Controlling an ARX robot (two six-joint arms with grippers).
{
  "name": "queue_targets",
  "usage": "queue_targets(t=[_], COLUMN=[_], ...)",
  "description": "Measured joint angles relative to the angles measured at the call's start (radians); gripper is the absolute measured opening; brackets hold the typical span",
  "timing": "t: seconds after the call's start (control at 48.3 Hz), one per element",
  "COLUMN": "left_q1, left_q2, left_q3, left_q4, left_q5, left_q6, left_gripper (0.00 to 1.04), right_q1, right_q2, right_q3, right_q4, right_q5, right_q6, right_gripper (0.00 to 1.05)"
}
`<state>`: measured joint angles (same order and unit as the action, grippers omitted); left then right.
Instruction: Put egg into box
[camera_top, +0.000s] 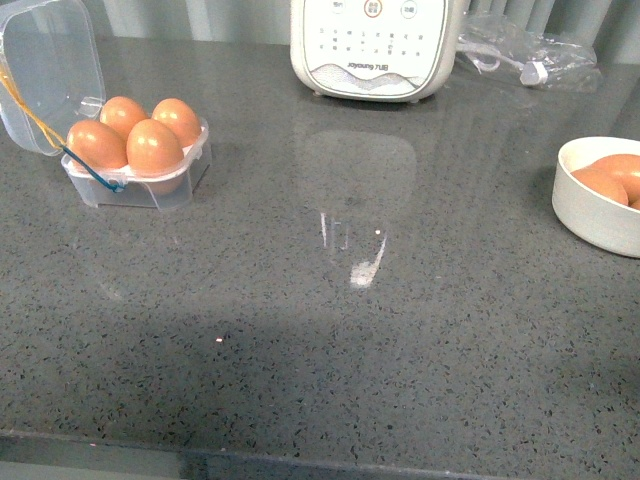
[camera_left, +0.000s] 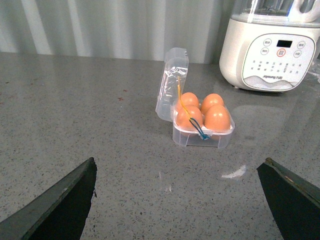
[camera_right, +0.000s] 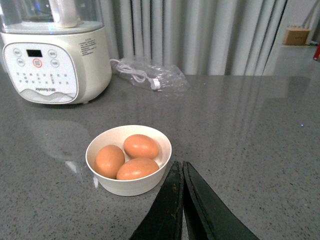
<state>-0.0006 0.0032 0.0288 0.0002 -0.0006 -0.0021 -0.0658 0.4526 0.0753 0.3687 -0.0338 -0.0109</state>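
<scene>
Above the grey counter (camera_top: 400, 350) by curtains (camera_right: 225, 35): left claw (camera_left: 179, 164) agape, right claw (camera_right: 180, 166) clenched.

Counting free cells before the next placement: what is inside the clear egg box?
Four orange-brown eggs sit in the box, one per cell, with the lid standing open. Their lower halves are hidden by the cell walls, so nothing beneath them shows.

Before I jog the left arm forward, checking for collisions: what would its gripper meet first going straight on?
Likely the box, lid open and all four cells filled, sitting ahead of the open left gripper; only bare counter lies between. Depth is uncertain.
</scene>
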Motion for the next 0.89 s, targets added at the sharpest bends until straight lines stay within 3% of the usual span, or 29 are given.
queue_targets(t=[0.124, 0.497, 0.849, 0.89], left_q1=[0.0, 0.0, 0.0, 0.0], left_q2=[0.0, 0.0, 0.0, 0.0], left_q3=[0.0, 0.0, 0.0, 0.0], left_q4=[0.0, 0.0, 0.0, 0.0], left_q5=[0.0, 0.0, 0.0, 0.0], left_q6=[0.0, 0.0, 0.0, 0.0], left_gripper=[0.98, 0.98, 0.98, 0.98], right_q1=[0.061, 0.062, 0.062, 0.063], right_q2=[-0.05, -0.166, -0.276, -0.329], right_q3=[-0.016, -0.07, -0.07, -0.069], right_q4=[-0.027, -0.081, -0.19, -0.256], right_q5=[0.026, 0.033, 0.033, 0.033], right_q6=[0.0, 0.0, 0.0, 0.0], right_gripper=[0.03, 0.03, 0.03, 0.03])
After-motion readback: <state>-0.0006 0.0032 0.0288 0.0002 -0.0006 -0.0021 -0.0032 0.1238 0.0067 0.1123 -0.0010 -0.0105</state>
